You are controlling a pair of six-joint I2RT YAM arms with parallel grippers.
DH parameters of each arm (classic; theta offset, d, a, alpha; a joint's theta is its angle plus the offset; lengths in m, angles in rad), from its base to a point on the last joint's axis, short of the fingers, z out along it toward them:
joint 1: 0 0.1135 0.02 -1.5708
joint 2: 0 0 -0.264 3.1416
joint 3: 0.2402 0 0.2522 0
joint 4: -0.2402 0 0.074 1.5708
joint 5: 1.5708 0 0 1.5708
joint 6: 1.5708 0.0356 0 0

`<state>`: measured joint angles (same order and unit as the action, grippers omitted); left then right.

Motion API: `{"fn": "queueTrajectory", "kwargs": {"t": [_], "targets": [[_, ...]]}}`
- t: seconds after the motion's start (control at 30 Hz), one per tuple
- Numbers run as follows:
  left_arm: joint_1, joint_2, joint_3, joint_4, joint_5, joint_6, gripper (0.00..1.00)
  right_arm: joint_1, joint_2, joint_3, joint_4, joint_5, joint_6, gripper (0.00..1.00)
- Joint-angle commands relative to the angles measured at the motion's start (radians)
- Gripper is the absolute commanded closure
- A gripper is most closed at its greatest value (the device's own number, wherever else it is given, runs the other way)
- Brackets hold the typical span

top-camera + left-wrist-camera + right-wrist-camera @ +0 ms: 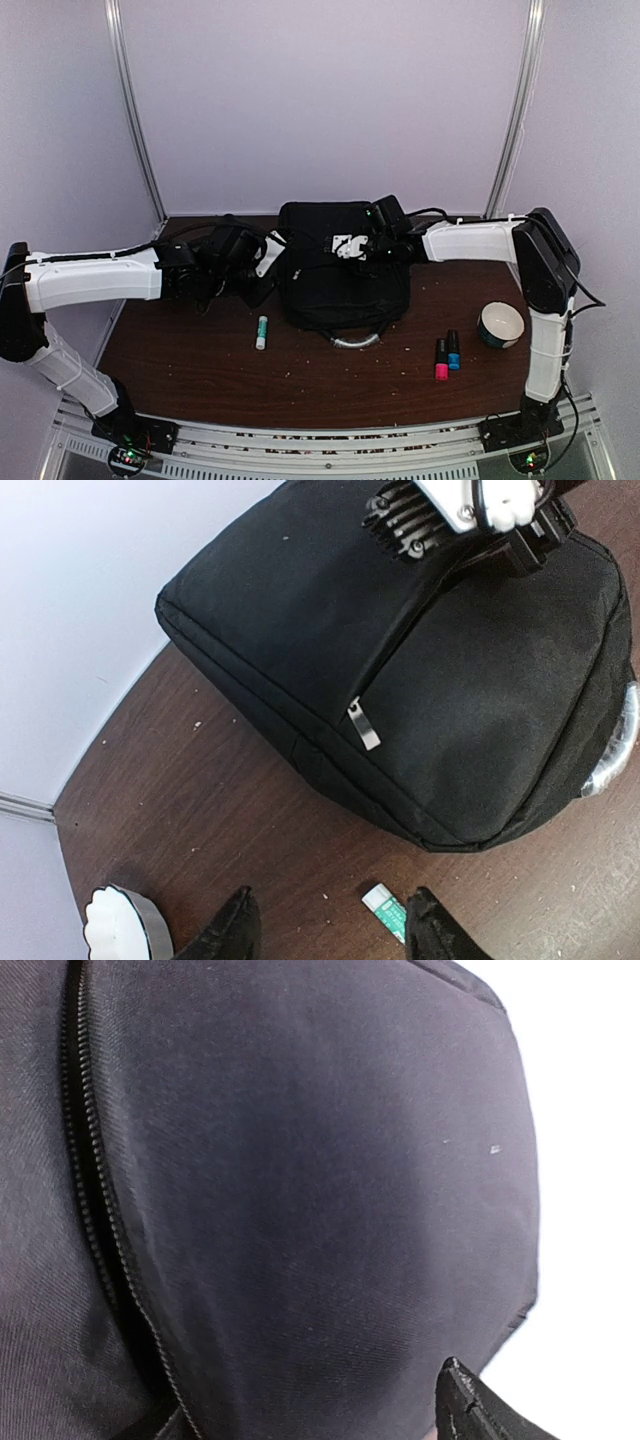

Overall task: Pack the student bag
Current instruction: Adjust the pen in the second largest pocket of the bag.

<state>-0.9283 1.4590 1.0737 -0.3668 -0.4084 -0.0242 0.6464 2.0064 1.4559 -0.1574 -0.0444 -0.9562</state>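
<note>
At the right gripper (345,250), the likely trouble was a bad catch. Its fingers hung over smooth, taut fabric to one side of a zipper (90,1210). Closing there would probably have pinched cloth or slid off rather than caught anything that opens the bag. A push downward could also have shoved the soft bag across the table. Both dark fingertips (480,1410) showed in its own camera, at the bottom edge against the fabric. The jaws stood open, but whether either tip touched the cloth could not be told. Nothing was seen held.

The left gripper (332,908) stood open, its two fingers well apart and empty, low over the table (200,370) just beside the bag's left side. A green-and-white stick (385,912) lay on the wood near the gap between them. A careless swing from there could have knocked the stick away or bumped the bag while the other arm worked on it.

The student bag (330,295) lay flat mid-table, towards the back, one of its zippers open. A metal pull (364,724) lay flat on its front and the grey handle (355,341) was at the near edge. Well off to the right sat two small bottles (441,362) and a bowl (500,323), none of them packed.
</note>
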Motion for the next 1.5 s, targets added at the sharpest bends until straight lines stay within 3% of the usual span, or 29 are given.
{"fn": "queueTrajectory", "kwargs": {"t": [0.0,0.37,0.57,0.7,0.97,1.23,1.47], "targets": [[0.005,-0.002,0.013,0.031,-0.014,0.004,0.49,0.028,-0.017,-0.096,0.356,0.262,-0.015,0.29],[0.005,-0.022,-0.004,0.031,-0.020,-0.014,0.49,0.007,-0.038,0.006,0.343,0.311,0.193,0.33],[0.005,-0.025,-0.018,0.035,-0.022,-0.023,0.49,-0.005,-0.043,0.081,0.243,0.267,0.310,0.32],[0.004,-0.011,-0.023,0.035,-0.030,-0.043,0.48,0.001,0.004,0.176,0.060,0.188,0.358,0.30],[0.017,0.016,-0.016,-0.023,-0.053,-0.147,0.42,0.004,-0.067,0.109,-0.054,0.055,0.416,0.25],[0.055,0.166,0.093,-0.249,0.058,-0.400,0.39,0.002,-0.225,-0.017,-0.201,-0.068,0.416,0.10],[0.068,0.206,0.079,-0.276,0.152,-0.569,0.39,-0.002,-0.379,-0.143,-0.293,-0.169,0.443,0.09]]}}
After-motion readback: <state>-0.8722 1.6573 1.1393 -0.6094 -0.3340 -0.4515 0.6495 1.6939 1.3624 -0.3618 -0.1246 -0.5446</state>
